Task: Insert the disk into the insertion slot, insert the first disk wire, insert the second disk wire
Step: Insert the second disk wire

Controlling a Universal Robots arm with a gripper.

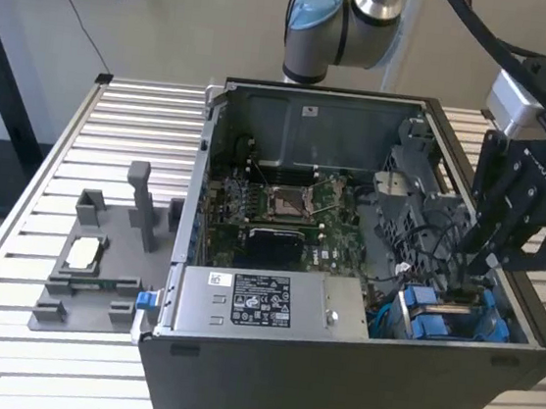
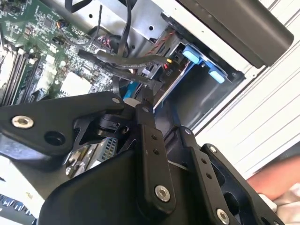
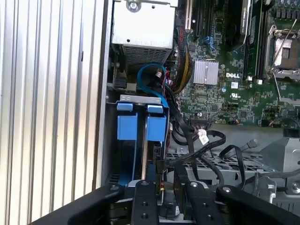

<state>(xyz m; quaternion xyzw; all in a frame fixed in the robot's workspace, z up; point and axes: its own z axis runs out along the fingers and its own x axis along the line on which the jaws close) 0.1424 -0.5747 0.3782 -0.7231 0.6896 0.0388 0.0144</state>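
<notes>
I've got the gripper [image 1: 474, 262] down inside the computer case [image 1: 331, 389], right at the insertion slot [image 3: 140, 136] in its front corner. The disk [image 1: 447, 318] sits seated in that slot, blue carrier tabs showing, directly beneath my fingers [image 3: 143, 197]. Its long axis runs into the bay. The fingers stand apart near a dark cable [image 3: 187, 161] beside the disk

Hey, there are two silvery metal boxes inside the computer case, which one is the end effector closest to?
The grey metal drive bay with blue plastic guides, at the exterior view's right; the end effector hangs just above it. The labelled silver box sits further left.
</notes>
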